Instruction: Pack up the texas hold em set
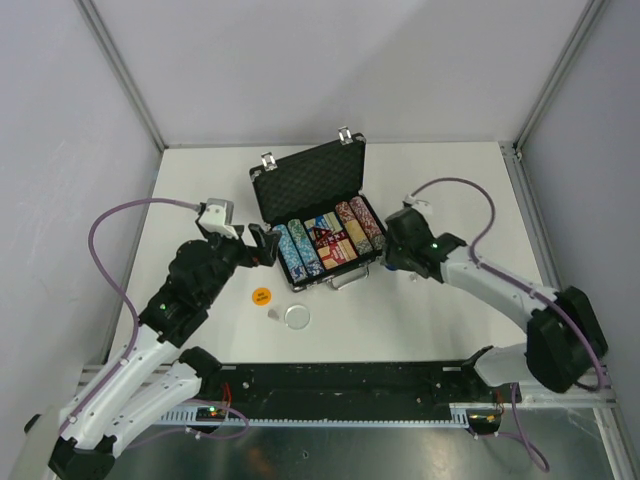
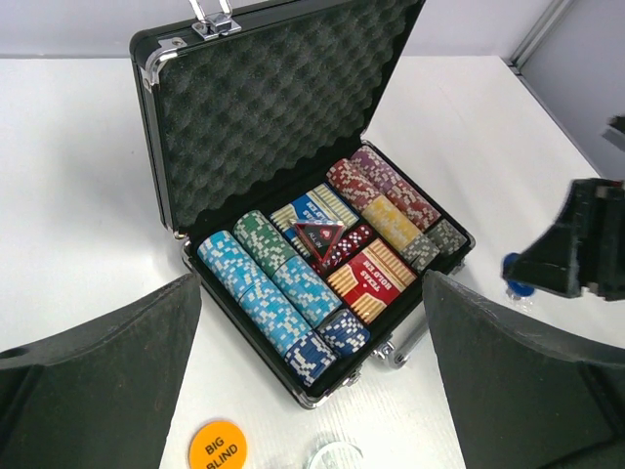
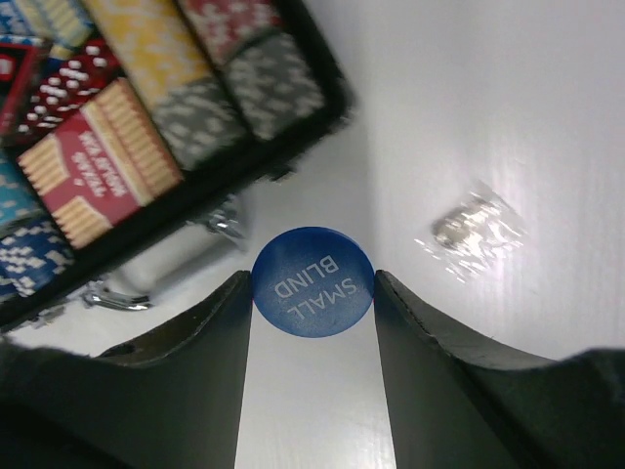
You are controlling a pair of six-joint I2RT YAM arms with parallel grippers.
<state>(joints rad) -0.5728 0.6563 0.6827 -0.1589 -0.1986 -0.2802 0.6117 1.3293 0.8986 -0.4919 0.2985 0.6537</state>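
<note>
Worktop (image 1: pixel 450 180): white, and carried the whole set.
Briefcase (image 1: pixel 262 182): stood open near the middle of the worktop, between the two arms, handle side towards the arm bases.
Lid (image 2: pixel 273 98): was raised, its grey egg-crate foam facing the arms, with two silver latches on its upper edge.
Poker chips (image 2: pixel 264 293): lay in rows inside the case: light blue, green and dark blue on the left, yellow, red, maroon and grey on the right.
Card decks: red deck (image 2: pixel 371 278) and blue deck (image 2: pixel 317 207) lay in the middle compartment, between the chip rows.
Red dice (image 2: pixel 349 246): sat in a row between the two decks.
Red triangle (image 2: pixel 317 234): lay on top of the dice and the blue deck.
Orange button (image 1: pixel 260 295): marked BIG BLIND, lay on the worktop in front of the case's left corner.
Clear disc (image 1: pixel 297 316): lay on the worktop just right of the orange button.
Left gripper (image 1: pixel 263 244): hovered at the case's left side, jaws spread wide and holding nothing.
Right gripper (image 3: pixel 312 283): was just off the case's right front corner, jaws pinching the blue button (image 3: pixel 312 281) by its edges.
Blue button: marked SMALL BLIND, was held above the worktop, outside the case.
Crinkled clear scrap (image 3: pixel 469 227): lay on the worktop right of the blue button; what it was could not be told.
</note>
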